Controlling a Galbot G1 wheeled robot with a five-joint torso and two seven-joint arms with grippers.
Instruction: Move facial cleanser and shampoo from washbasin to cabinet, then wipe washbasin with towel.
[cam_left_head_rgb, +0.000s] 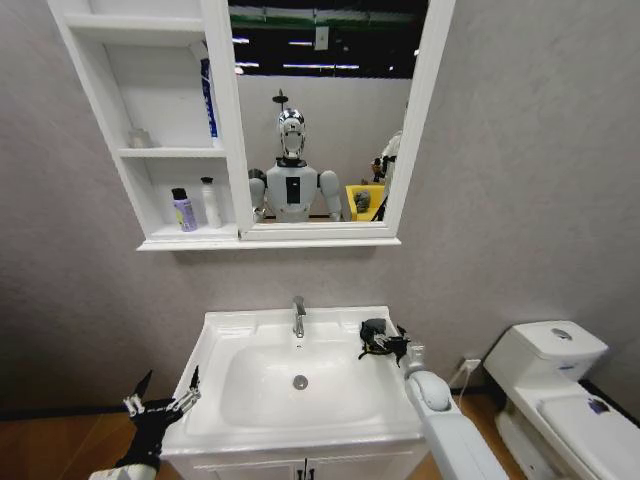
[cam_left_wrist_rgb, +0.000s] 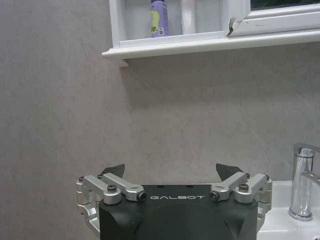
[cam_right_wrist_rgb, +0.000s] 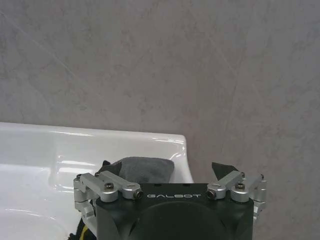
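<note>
Your right gripper (cam_left_head_rgb: 385, 343) hangs over the back right corner of the washbasin (cam_left_head_rgb: 240, 325), fingers spread, with the towel (cam_right_wrist_rgb: 142, 169) lying just under and ahead of them on the rim. The right wrist view shows the grey cloth between the open fingertips, though you cannot tell whether the pads are touching it. Your left gripper (cam_left_head_rgb: 160, 393) waits low at the basin's front left corner, also spread wide and holding nothing.

Further out, the rim and bowl around the tap (cam_left_head_rgb: 298, 316) carry no bottles. Two bottles, a purple one (cam_left_head_rgb: 184, 210) and a white one (cam_left_head_rgb: 211, 203), stand side by side in the lowest compartment of the cabinet (cam_left_head_rgb: 180, 153), beside the mirror (cam_left_head_rgb: 320, 110).

So, by my reading, the moving part is done and you have just let go of the towel on the rim. Next you need to draw the open right gripper back, leaving the cloth on the basin's corner.
</note>
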